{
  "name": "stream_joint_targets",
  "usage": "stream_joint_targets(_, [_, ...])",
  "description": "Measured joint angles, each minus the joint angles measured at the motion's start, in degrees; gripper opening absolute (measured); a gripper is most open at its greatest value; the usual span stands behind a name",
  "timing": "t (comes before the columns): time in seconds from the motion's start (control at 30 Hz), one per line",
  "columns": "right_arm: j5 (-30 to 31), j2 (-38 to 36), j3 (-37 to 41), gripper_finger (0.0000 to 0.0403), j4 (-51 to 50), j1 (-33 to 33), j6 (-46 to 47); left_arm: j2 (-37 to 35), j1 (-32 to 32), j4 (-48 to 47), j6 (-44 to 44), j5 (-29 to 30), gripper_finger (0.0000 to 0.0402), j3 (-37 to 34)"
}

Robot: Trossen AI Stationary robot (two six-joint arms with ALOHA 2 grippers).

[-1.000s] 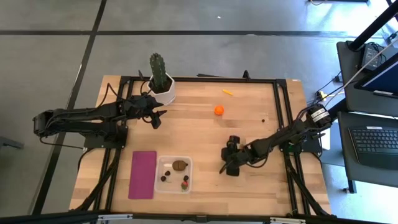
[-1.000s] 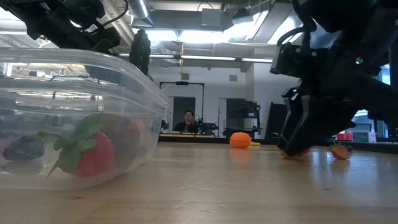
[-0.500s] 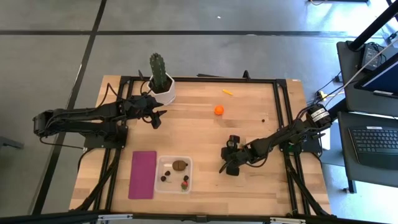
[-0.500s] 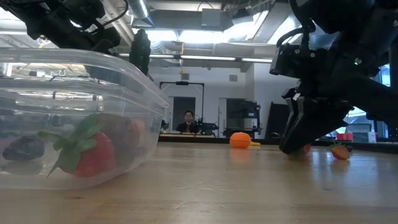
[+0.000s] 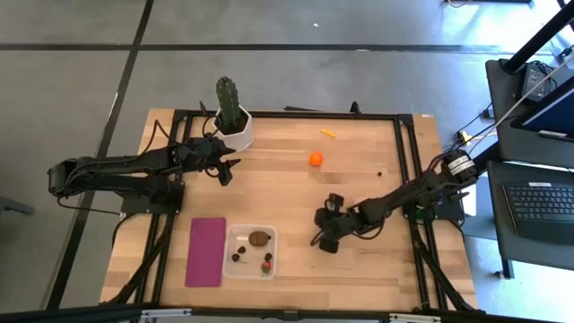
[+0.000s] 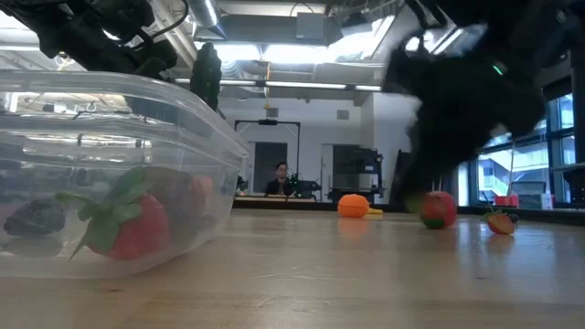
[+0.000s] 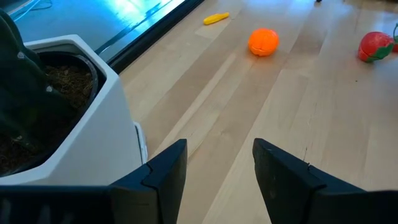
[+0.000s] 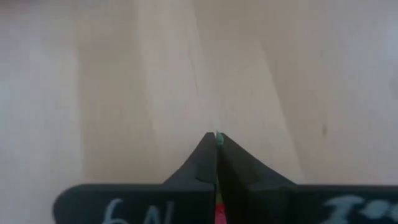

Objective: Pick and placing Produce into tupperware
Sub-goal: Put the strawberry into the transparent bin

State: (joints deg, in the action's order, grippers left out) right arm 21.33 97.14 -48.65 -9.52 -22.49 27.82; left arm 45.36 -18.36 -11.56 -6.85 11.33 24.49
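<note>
The clear tupperware near the worktop's front edge holds a kiwi, strawberry and dark berries; an orange ball lies apart.

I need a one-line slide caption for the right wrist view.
Right pincer shut on a strawberry, only a red-green sliver showing, above the wooden table.

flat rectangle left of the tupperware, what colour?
Magenta, solid with no pattern. The flat rectangle shows best in the high view.

Grey floor crossed by dark lines surrounds the wooden table. A laptop sits on a desk to one side. Beyond, ceiling lights, windows and a seated person.
</note>
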Motion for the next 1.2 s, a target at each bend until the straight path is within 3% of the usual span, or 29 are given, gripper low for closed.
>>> stream_joint_targets(0.17, [-0.4, -0.3, -10.6, 0.0003, -1.0, 2.6, -6.4, 0.0, 0.0, 0.0, 0.0, 0.0, 0.0176, 0.0])
stream_joint_targets(0.37, [-6.0, 0.5, -25.4, 0.0002, 4.4, 5.2, -16.3, 0.0, 0.0, 0.0, 0.0, 0.0, 0.0176, 0.0])
stream_joint_targets(0.6, [-8.9, 7.9, -36.4, 0.0002, 12.9, 6.9, -23.6, 0.0, 0.0, 0.0, 0.0, 0.0, 0.0176, 0.0])
stream_joint_targets(0.8, [-16.9, 19.0, -41.5, 0.0002, 15.1, 6.5, -23.9, 0.0, 0.0, 0.0, 0.0, 0.0, 0.0176, 0.1])
stream_joint_targets(1.2, [-19.1, 29.5, -42.5, 0.0003, 15.7, 6.3, -21.6, 0.0, 0.0, 0.0, 0.0, 0.0, 0.0176, 0.1])
